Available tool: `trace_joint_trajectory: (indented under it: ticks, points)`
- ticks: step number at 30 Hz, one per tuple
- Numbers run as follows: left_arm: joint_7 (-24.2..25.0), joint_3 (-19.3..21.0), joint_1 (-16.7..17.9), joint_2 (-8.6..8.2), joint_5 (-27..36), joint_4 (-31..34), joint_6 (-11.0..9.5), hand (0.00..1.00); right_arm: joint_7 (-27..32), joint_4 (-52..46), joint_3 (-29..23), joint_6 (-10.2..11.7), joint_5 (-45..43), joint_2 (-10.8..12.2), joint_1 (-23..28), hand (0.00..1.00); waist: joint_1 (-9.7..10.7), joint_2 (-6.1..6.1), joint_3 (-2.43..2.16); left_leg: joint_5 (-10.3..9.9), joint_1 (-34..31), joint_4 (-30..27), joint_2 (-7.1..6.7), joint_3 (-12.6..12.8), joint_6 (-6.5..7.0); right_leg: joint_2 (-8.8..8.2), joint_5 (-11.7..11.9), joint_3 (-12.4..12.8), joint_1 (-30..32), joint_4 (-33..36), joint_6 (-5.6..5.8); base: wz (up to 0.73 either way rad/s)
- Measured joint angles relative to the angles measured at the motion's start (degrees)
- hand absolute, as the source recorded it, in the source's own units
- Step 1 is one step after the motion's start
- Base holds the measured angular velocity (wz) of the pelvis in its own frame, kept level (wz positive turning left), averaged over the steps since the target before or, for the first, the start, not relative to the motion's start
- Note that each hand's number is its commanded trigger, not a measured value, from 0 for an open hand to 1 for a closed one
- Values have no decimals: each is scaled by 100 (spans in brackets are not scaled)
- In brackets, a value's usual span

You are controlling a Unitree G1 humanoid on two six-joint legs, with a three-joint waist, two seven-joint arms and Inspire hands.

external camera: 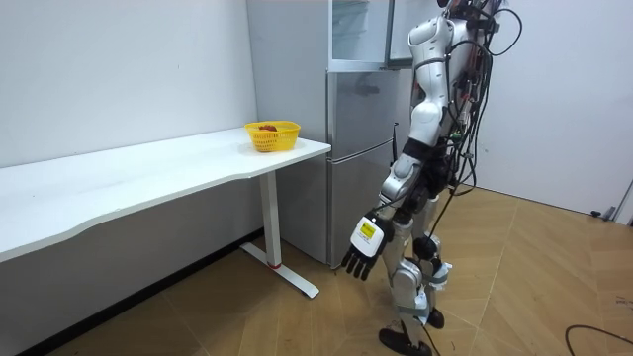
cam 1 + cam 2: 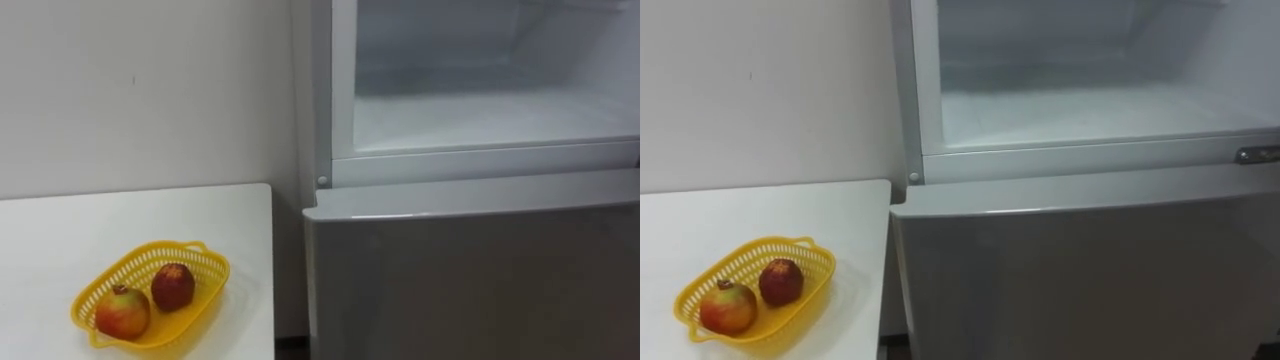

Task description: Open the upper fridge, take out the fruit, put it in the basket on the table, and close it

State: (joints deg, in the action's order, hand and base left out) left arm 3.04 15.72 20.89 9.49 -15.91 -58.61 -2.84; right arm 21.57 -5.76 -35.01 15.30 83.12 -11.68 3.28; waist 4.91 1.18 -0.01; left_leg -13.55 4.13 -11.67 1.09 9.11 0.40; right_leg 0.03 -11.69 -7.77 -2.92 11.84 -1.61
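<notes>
The fridge's upper compartment [image 2: 480, 110] stands open in front of me, with a bare white shelf and nothing to be seen on it. Below it the grey lower door [image 2: 470, 280] is closed. In the room view I stand upright, facing the fridge [image 1: 361, 109]. My left hand [image 1: 361, 252] hangs low at my side with relaxed fingers and holds nothing.
To my left a white table [image 2: 60, 230] meets the fridge's side. Near its corner sits a yellow basket [image 2: 205, 262] holding two reddish fruits [image 2: 172, 286]. A white wall runs behind the table. Wooden floor lies open behind me in the room view.
</notes>
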Motion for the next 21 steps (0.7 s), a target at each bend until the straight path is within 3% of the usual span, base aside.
trace_joint_trajectory:
  ticks: [21]
  points:
    - [-16,-12,1,0,50,255,48,0,132,182,-206,-44,199,-6,0,0,108,14,-13,0,49,26,7,13,0,10,1,37,-16,-21,0,0]
